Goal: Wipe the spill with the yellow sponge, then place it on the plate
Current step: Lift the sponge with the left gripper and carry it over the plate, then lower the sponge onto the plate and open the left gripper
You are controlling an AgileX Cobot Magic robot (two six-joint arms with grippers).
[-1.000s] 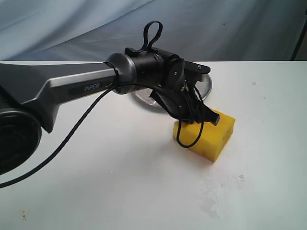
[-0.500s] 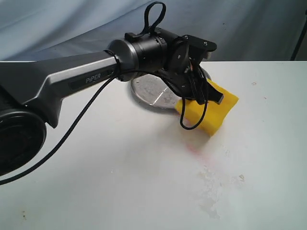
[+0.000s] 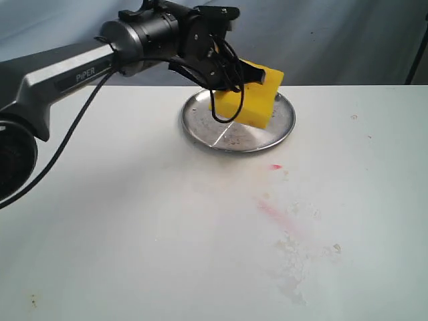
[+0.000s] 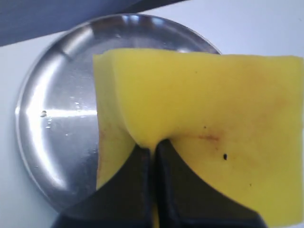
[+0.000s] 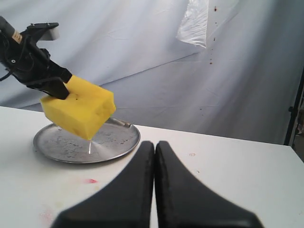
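My left gripper (image 3: 233,75) is shut on the yellow sponge (image 3: 251,99), pinching its top, and holds it tilted in the air over the steel plate (image 3: 194,127). In the left wrist view the black fingers dent the sponge (image 4: 204,99), with the plate (image 4: 52,118) beneath. The right wrist view shows a lower corner of the sponge (image 5: 80,111) just above the plate (image 5: 118,142). My right gripper (image 5: 154,145) is shut on nothing, high over the table; the exterior view does not show it. No amber puddle shows; only a small red dot (image 3: 275,166) lies in front of the plate.
A pink-red streak (image 3: 269,209) and a pale greyish dried stain (image 3: 294,267) mark the white table (image 3: 100,234) in front of the plate. A blue-grey cloth (image 3: 334,33) hangs behind the table. A dark pole (image 3: 418,47) stands at the far right.
The left gripper lifted the sponge off the table and carried it back and to the left until it hangs over the plate. The streak and red dot it covered now show.
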